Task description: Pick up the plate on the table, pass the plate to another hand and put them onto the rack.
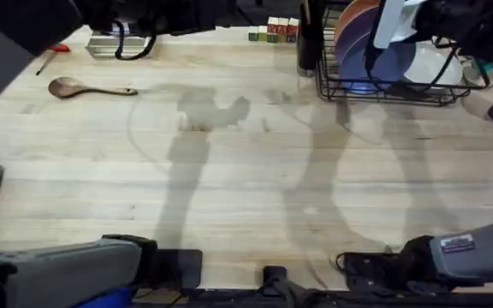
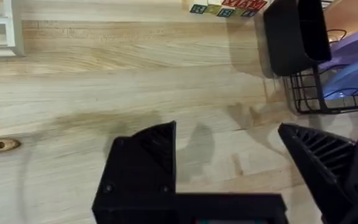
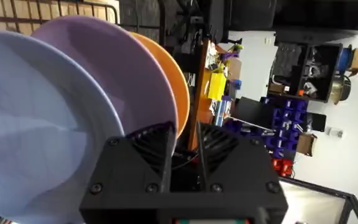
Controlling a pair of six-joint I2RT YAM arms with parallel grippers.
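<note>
Taking the rack (image 1: 383,90) as our landmark, we start far to its left, where a wooden spoon (image 1: 80,87) lies flat on the bench (image 1: 229,171). Nearer, still left of the rack, we see the left end effector (image 2: 229,162) held above bare wood with its black fingers (image 2: 157,149) spread wide and nothing between them; the plate is well apart from it. Just left of the rack's back corner sits a row of small lettered blocks (image 1: 274,32). In the rack itself the plate (image 3: 123,74) stands upright in a slot, between a darker blue plate (image 3: 30,124) and an orange plate (image 3: 169,87). The right end effector (image 3: 182,146) sits at the plates' rims, its fingers nearly closed, at the rim of the purple plate.
</note>
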